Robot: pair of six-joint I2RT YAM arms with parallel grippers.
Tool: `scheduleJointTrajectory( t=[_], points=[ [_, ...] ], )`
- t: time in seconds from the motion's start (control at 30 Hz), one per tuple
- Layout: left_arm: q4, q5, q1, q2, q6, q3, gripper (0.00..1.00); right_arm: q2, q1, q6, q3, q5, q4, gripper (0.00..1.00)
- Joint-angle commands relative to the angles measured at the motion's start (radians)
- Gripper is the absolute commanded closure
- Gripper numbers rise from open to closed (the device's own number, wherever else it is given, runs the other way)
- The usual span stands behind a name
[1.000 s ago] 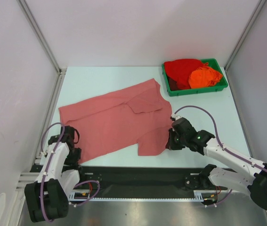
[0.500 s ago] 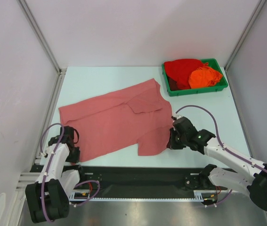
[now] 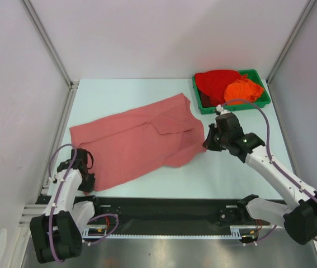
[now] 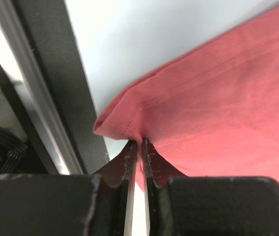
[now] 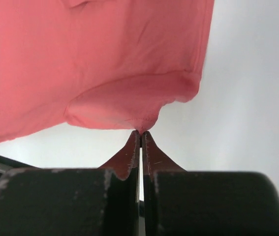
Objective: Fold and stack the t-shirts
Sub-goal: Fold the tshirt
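found the salmon t-shirt [image 3: 136,145] spread across the table [image 3: 242,167], its right side lifted off the surface. saw the left gripper [image 4: 139,143] clamped on its near left corner, the right gripper [image 5: 141,132] pinched tight on its right edge. noted the red t-shirt [image 3: 217,82] and orange t-shirt [image 3: 242,91] heaped in the green tray [image 3: 233,108], far right.

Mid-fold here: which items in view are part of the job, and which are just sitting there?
Job: salmon t-shirt, held by left gripper and right gripper; red t-shirt; orange t-shirt.
Just lying about: green tray holding those two.
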Motion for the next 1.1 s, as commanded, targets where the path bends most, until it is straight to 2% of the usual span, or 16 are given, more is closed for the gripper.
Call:
scheduleJointTrajectory(
  t=[0.0,0.17,0.2,0.23,0.5,0.73,1.07],
  points=[
    [0.053,-0.009,0.011,0.005,0.069,0.051,0.86,0.068,-0.016,-0.054,0.093,0.017,0.028,1.0],
    [0.118,0.015,0.01,0.042,0.123,0.076,0.92,0.161,-0.021,-0.077,0.184,0.035,0.033,1.0],
    [0.127,0.015,0.01,0.051,0.135,0.083,0.99,0.174,-0.022,-0.08,0.197,0.041,0.027,1.0],
    [0.133,0.014,0.01,0.062,0.161,0.105,1.0,0.183,-0.024,-0.084,0.22,0.044,0.028,1.0],
    [0.164,-0.026,0.01,0.148,0.25,0.24,0.99,0.296,-0.039,-0.11,0.358,0.069,0.028,1.0],
    [0.204,-0.049,0.01,0.341,0.353,0.395,1.0,0.388,-0.044,-0.128,0.449,0.063,0.076,1.0],
    [0.261,-0.057,0.01,0.51,0.419,0.517,1.0,0.539,-0.052,-0.169,0.579,0.07,0.132,1.0]
  ],
)
